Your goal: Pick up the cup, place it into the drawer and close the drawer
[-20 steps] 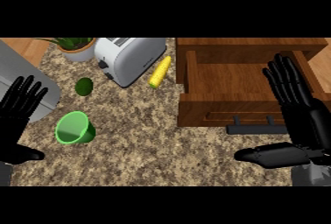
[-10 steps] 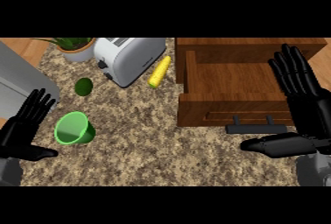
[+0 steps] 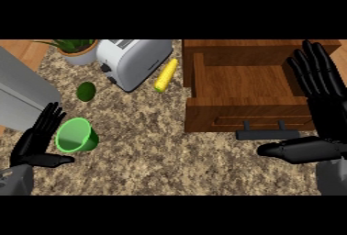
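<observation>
Granite counter before you: your green cup stands upright, well left of the open drawer. Left hand flat-fingered just beside it; right hand spread at the drawer's right.

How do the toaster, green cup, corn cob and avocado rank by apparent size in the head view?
1. Toaster, clearly the largest.
2. Green cup.
3. Corn cob, about as long as the cup but much thinner, so clearly smaller.
4. Avocado, the smallest.
</observation>
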You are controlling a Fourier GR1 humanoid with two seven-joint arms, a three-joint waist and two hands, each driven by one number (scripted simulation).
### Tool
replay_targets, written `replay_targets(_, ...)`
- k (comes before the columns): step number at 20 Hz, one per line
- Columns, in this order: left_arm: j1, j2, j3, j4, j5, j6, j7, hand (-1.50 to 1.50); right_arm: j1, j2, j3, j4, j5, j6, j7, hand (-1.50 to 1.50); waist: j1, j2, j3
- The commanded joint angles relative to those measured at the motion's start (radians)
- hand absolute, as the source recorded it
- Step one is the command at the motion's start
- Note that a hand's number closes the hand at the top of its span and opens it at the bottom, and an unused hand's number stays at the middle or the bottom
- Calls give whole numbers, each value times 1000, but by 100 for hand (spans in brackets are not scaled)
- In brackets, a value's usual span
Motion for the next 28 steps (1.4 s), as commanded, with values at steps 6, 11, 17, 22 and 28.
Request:
replay_targets(6, -25, -13, -25, 226, -84, 0, -269, -150, -34, -4, -15, 35, -16, 15, -15, -150, -11, 8, -3)
replay_targets(11, -67, -7, -11, 254, -74, -11, -285, -150, -4, 7, 3, -11, -6, 7, 2, -150, -21, 8, -4)
replay_targets(17, -104, -14, -13, 295, -86, 9, -284, -150, -1, -2, -2, 33, -11, 36, -39, -150, -24, 11, -4)
replay_targets(22, -137, -25, -20, 293, -94, 10, -297, -150, -101, -19, -30, 54, -42, 11, 60, -150, -22, 12, -5)
replay_targets(28, -100, -67, -31, 302, -106, 1, -363, -150, -96, -25, -29, 25, -42, 14, 62, -150, -29, 14, -7)
